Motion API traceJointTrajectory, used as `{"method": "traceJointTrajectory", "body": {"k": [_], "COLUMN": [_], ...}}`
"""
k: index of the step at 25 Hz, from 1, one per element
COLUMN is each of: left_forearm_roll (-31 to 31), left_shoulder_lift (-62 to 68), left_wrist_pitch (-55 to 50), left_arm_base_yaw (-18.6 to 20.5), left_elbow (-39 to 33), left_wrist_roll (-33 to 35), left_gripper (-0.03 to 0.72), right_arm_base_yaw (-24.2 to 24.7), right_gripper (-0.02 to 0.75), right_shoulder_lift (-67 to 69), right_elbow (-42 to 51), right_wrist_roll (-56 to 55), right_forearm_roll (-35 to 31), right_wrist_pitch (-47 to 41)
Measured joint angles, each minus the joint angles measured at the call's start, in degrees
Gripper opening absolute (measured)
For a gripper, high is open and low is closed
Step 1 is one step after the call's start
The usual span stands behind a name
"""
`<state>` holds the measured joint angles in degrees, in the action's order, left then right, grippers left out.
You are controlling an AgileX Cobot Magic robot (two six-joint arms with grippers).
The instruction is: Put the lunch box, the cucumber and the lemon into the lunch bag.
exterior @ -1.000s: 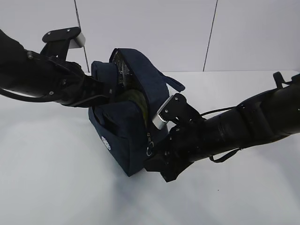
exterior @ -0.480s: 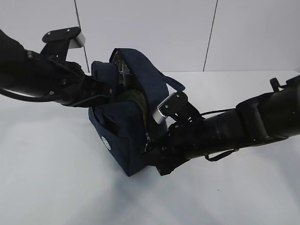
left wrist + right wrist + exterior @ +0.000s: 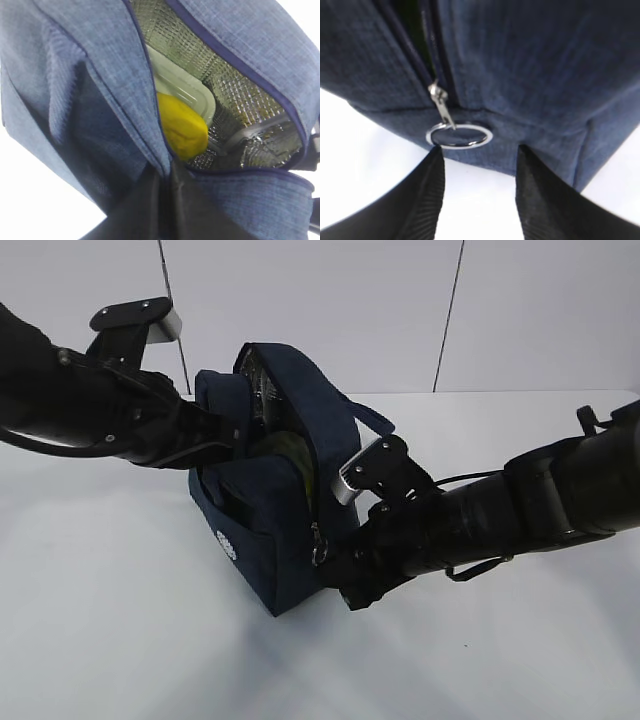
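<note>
Lunch bag (image 3: 270, 540): stood on the white table (image 3: 120, 640), mouth gaping.
Left gripper (image 3: 165, 210): pinched shut on the bag's rim fabric, holding it apart.
Right gripper (image 3: 480, 165): fingers spread, empty — zipper ring (image 3: 459, 136) just beyond the tips, left of centre.
Lunch box (image 3: 185, 90): inside the bag.
Lemon (image 3: 181, 125): inside, against the box.
Risk: the fingers could miss the off-centre ring — or shove the bag.

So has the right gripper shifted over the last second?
Yes. The right gripper crept a little way beside the lunch bag, closing on its ring pull.
</note>
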<state>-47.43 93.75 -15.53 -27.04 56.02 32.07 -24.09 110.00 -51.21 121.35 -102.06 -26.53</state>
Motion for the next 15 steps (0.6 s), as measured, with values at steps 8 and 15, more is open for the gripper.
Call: {"method": "traceJointTrajectory", "body": {"k": [8, 15], "left_forearm_roll": [0.0, 0.0], "left_shoulder_lift": [0.0, 0.0], "left_wrist_pitch": [0.0, 0.0], "left_arm_base_yaw": [0.0, 0.0], "left_elbow": [0.0, 0.0], "left_wrist_roll": [0.0, 0.0], "left_gripper": [-0.006, -0.006], "right_arm_base_yaw": [0.0, 0.0], "right_gripper": [0.363, 0.363], "right_shoulder_lift": [-1.99, -2.0], "right_elbow": [0.0, -0.34], "right_wrist_roll": [0.49, 0.61], "right_forearm_roll": [0.0, 0.0], "right_wrist_pitch": [0.76, -2.43]}}
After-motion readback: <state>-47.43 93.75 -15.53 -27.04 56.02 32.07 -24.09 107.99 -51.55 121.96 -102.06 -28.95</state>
